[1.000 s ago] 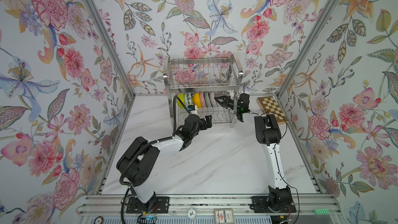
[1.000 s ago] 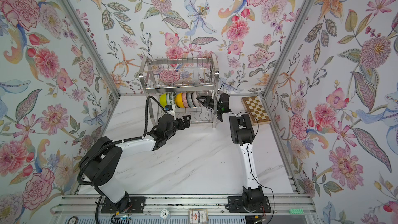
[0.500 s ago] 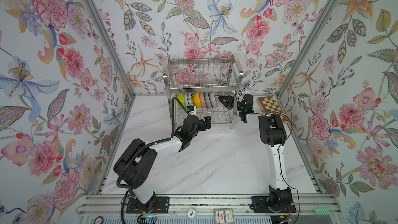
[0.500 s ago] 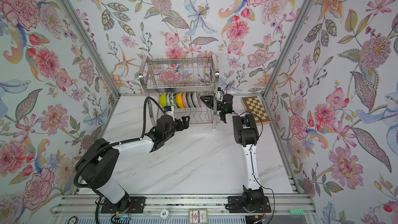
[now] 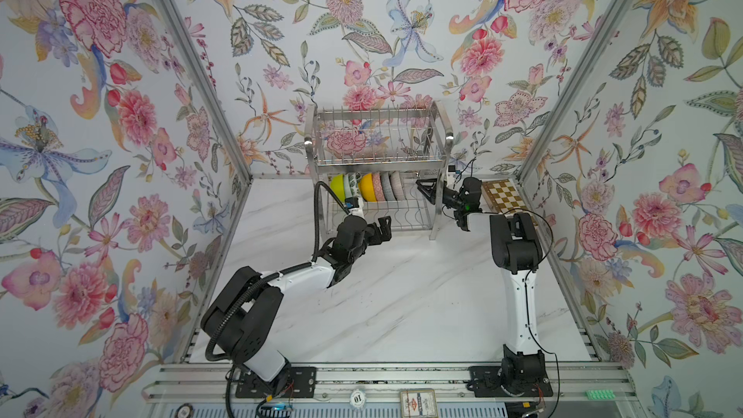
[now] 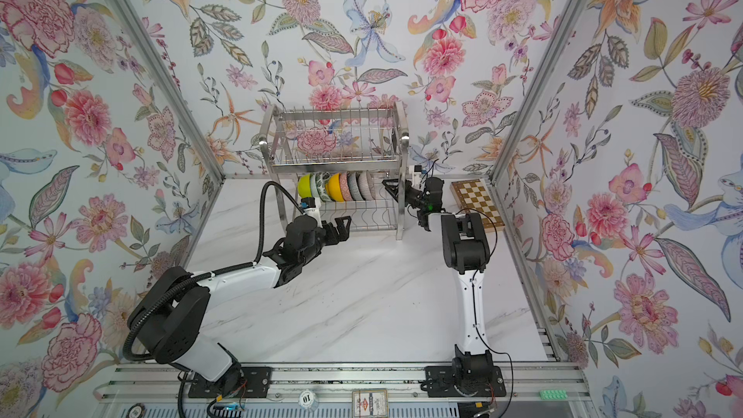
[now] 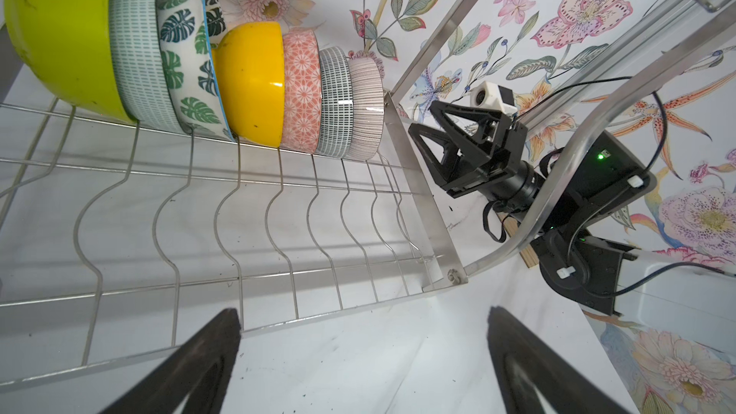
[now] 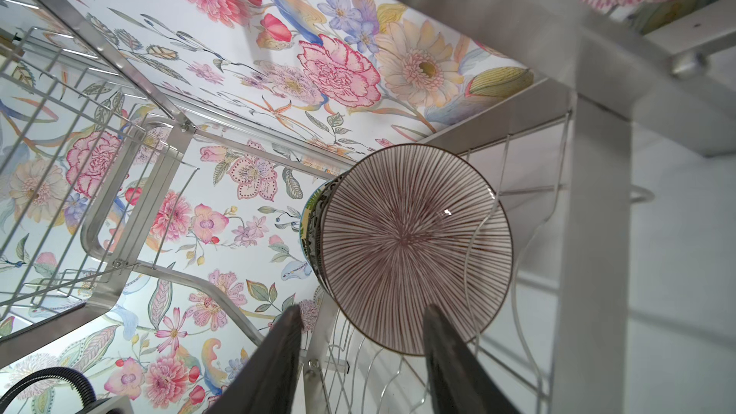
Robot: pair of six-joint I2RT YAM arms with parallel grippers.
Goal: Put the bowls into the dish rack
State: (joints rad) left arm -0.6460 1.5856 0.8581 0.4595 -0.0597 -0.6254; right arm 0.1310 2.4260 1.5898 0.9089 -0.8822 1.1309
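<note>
The bowls (image 5: 368, 187) are stood on edge in a left-to-right row on the lower tier of the dish rack (image 5: 378, 165). The pink lined bowl (image 8: 414, 248), last at the right, lies just left of the right pincer (image 5: 424, 191). This pincer is half opened and, as it seems, empty. The left pincer (image 5: 384, 229) is opened wide and empty at the near side.

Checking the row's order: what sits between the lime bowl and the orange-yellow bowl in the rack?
Two bowls, clearest in the left wrist view: a pale aqua dashed bowl, then a green-leaf white bowl.
</note>
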